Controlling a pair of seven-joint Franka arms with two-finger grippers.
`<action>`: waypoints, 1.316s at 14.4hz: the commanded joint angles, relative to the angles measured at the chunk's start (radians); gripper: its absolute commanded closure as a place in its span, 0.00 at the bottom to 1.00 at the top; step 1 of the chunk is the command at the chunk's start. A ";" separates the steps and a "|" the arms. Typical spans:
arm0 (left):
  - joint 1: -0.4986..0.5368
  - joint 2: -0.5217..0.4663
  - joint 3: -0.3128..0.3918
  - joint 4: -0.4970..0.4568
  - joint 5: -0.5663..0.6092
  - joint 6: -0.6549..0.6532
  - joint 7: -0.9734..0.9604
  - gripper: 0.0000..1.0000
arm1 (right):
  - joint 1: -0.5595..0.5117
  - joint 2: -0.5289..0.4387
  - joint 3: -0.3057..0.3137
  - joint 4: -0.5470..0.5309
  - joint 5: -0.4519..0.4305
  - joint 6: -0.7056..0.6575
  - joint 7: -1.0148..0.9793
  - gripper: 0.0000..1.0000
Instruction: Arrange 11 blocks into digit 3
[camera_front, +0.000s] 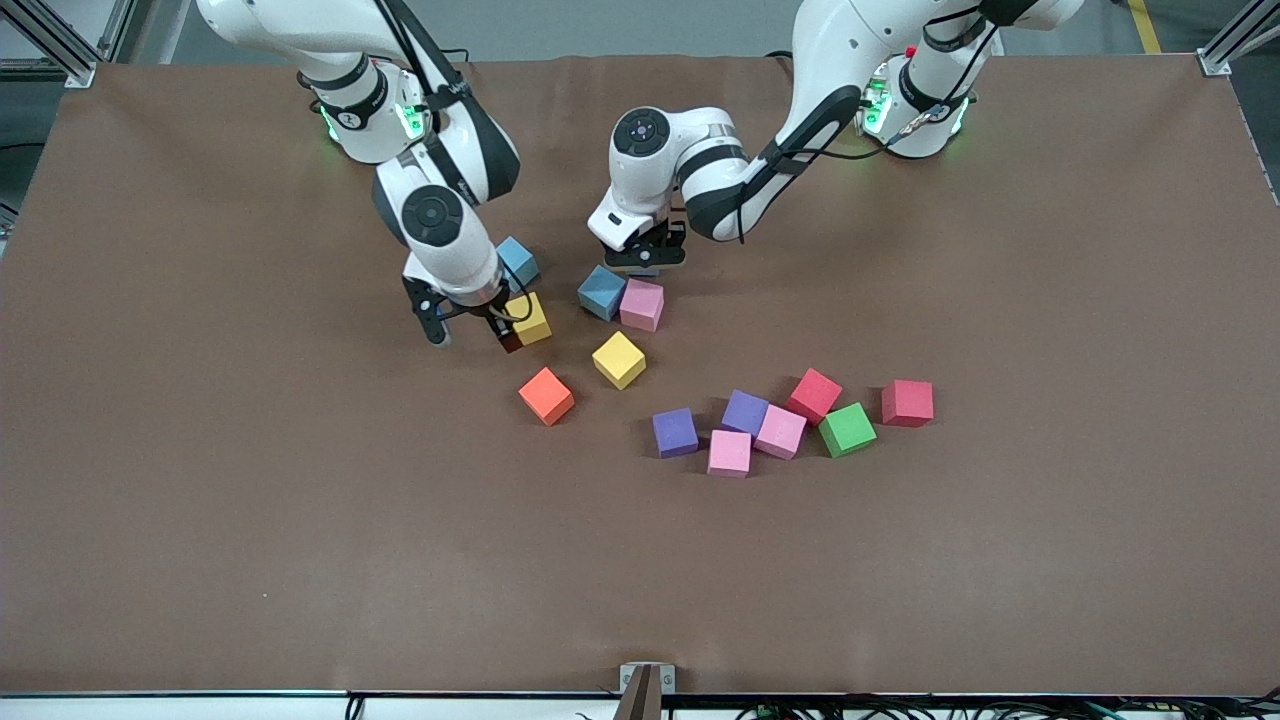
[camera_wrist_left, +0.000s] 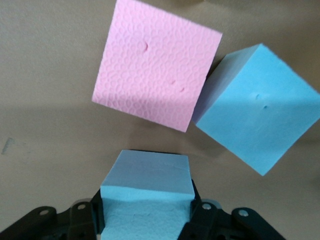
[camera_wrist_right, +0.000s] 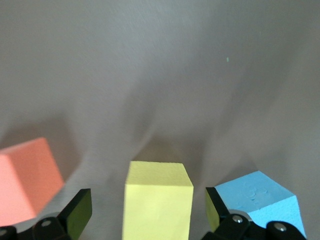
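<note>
Pink block (camera_front: 729, 453) nearest — yellow block (camera_wrist_right: 158, 204) (unclasped) between right claw (camera_wrist_right: 145, 212) fingers

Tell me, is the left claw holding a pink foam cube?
No, the left claw is shut on a light blue foam cube, while the pink foam cube lies free on the table.

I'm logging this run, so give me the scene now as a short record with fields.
left tool: shut on a blue cube, beside the pink cube and another blue cube
right tool: open, fingers either side of a yellow cube
figure: not started; cubes lie scattered
loose group: purple, pink, red cubes and a green cube, nearer the camera
orange cube: alone, near a second yellow cube
</note>
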 joint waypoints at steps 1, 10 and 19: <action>-0.035 0.002 0.028 0.018 0.021 -0.012 -0.029 0.60 | 0.030 0.016 -0.008 -0.010 0.009 0.012 0.034 0.00; -0.045 -0.004 0.041 0.039 0.022 -0.047 -0.028 0.00 | 0.031 0.045 -0.007 -0.010 0.009 0.061 0.114 0.00; 0.069 -0.130 0.033 0.058 0.004 -0.136 -0.012 0.00 | 0.038 0.043 -0.007 -0.014 0.010 0.062 0.162 0.86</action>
